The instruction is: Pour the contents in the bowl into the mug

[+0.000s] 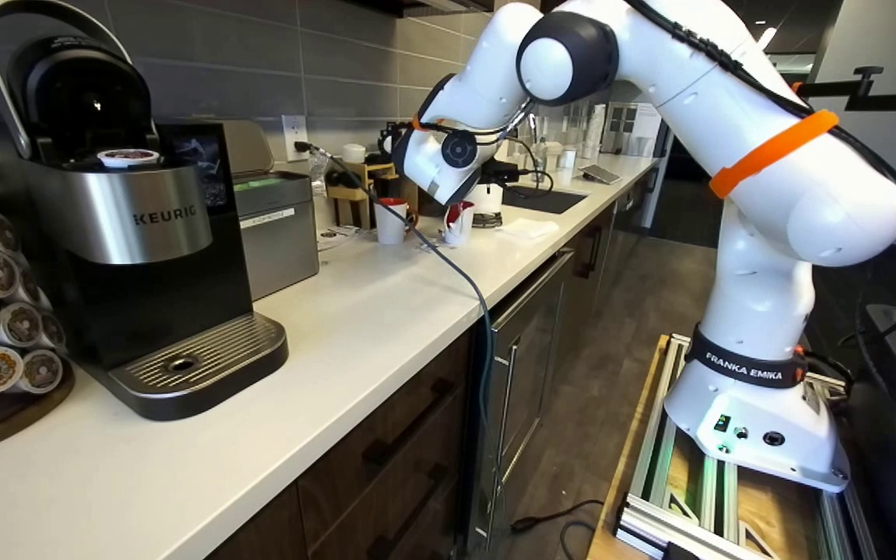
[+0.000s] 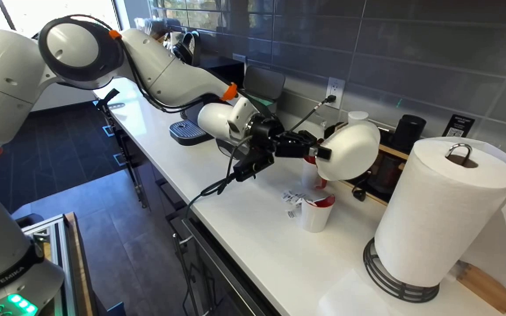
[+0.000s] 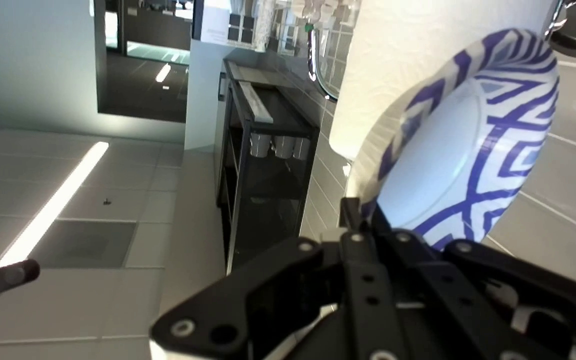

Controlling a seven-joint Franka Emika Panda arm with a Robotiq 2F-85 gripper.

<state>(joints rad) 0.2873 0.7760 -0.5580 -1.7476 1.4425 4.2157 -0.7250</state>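
Fingers (image 3: 350, 214) pinched together on the rim of the bowl (image 3: 453, 150) hold it aloft, nearly on edge, over the bench (image 2: 253, 228); the wrist view shows no contents inside. In an exterior view a near mug (image 2: 316, 217) and a far mug (image 2: 309, 176) stand lower, left of the paper-towel roll (image 2: 446, 210). Which is meant I cannot tell. Probably near the pour's end: with the lip above the mouth, tip slowly, then level.

Exterior views share counter (image 1: 362, 311), face roughly opposite ways; wrist view close to bowl (image 3: 468, 145).
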